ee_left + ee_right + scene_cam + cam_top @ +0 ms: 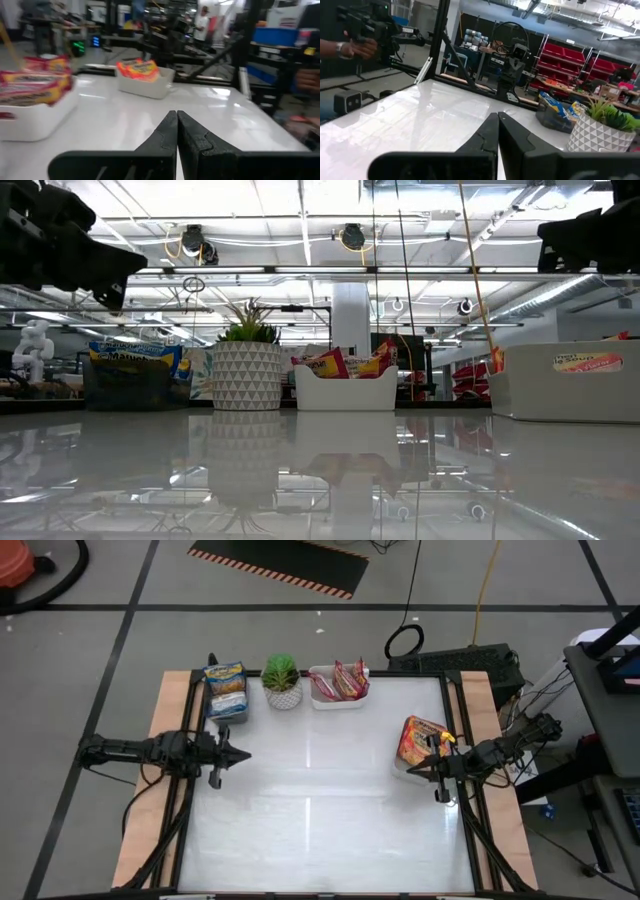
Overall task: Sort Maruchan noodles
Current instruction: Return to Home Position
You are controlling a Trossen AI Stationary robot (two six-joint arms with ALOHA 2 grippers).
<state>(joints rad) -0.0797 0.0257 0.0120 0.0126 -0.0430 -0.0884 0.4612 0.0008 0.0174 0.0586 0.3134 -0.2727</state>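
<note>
The Maruchan noodle packets sit in three trays. Blue-trimmed packets [226,688] lie in a grey tray at the far left, red-trimmed packets [342,681] stand in a white tray at the far edge, and orange-red packets [421,738] lie in a white tray by the right edge. My left gripper [243,754] hovers shut above the table's left side, near the grey tray. My right gripper [412,769] hovers shut at the right side, just near of the orange packets' tray. Both hold nothing.
A small potted green plant [282,680] in a white patterned pot stands between the grey tray and the far white tray. The middle and near part of the glossy white table [310,810] holds no objects. A person's hand [357,47] shows in the room beyond.
</note>
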